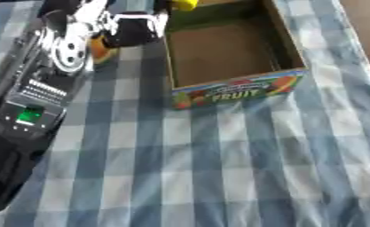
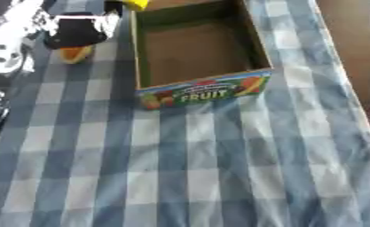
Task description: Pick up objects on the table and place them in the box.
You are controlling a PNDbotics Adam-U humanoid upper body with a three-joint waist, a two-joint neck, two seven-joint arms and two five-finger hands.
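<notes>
i count one box (image 1: 234, 66) on the desk (image 1: 218, 168), open at the top, its brown floor bare. its near wall carries a strip of fruit pictures and the word "fruit" in yellow capitals; smaller writing above that i can't read. one yellow thing (image 1: 185, 4) shows at the box's far left corner, cut off by the top edge of the view, so i can't tell if it sits in the box or on its rim. one orange thing (image 2: 73, 54) lies on the checked cloth just left of the box. my left hand (image 1: 133, 29) is right over it, dark with white parts, and i cannot tell whether its fingers are apart or together. the left arm runs down the left side, with one small green-lit screen (image 1: 29, 116) on it. the near half of the desk is open blue-and-white check. the desk's right edge shows in the right eye view, brown floor (image 2: 351, 26) beyond it.
</notes>
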